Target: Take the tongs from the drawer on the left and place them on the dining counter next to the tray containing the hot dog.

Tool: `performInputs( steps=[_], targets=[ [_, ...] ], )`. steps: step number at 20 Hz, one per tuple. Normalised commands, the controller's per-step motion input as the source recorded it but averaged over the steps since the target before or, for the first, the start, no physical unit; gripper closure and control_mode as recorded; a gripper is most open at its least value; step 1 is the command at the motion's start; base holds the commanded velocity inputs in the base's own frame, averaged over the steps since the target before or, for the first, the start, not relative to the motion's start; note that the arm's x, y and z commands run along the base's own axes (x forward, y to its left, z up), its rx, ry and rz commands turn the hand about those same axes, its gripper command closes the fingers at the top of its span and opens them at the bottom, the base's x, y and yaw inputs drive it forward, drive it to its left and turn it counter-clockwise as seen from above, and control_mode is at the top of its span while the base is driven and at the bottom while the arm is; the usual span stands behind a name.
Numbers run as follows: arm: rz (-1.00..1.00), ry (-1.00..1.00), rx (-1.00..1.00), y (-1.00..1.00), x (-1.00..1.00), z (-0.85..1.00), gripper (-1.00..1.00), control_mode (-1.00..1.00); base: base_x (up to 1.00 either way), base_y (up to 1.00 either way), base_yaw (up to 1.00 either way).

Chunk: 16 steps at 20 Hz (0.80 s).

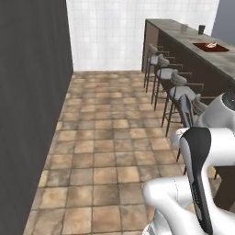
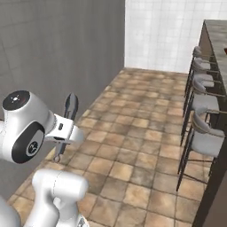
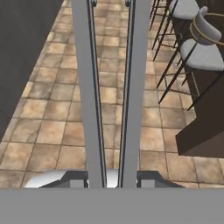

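tongs: two long grey metal arms [image 3: 94, 87] running from bottom centre to the top edge of the hand view, nearly parallel, narrow gap between them; a dark slim shape [image 2: 69, 111] sticking up past the hand at centre left of the right base view looks like the same tongs
gripper: clenched on the tongs [image 3: 112, 181], fingers at the bottom centre of the hand view on either side of the two arms; tongs held off the floor
dining counter: grey marbled slab [image 1: 183, 36] with dark base, upper right of the left base view, running away from the camera
tray: dark reddish-brown [image 1: 221, 48], upper right of the left base view, lying on the counter slab
hot dog: small pale blob [image 1: 211, 45] on the tray, too small for detail
stools: row of grey seats [image 1: 165, 73] along the counter, right side of all views
floor: brown tiles [image 1: 105, 151], open middle of the frame
progress: pickup looks done, tongs out and in the grip; tray far from the arm, so the carry to the counter and the set-down beside the tray are left
risk: stools crowd the counter front, long tongs could clip them on approach
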Motion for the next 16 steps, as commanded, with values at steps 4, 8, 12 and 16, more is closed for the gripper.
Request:
performInputs(
  steps=[4,8,12,16],
  targets=[
    [0.0,0.0,0.0,0.0,0.0,0.0,1.0,1.0,1.0,0.51,-0.35],
    [0.0,0.0,0.0,0.0,0.0,0.0,1.0,1.0,1.0,0.57,-0.32],
    [0.0,0.0,0.0,0.0,0.0,0.0,1.0,1.0,1.0,0.65,-0.31],
    [0.0,0.0,0.0,0.0,0.0,0.0,1.0,1.0,0.98,0.58,-0.32]
  ],
)
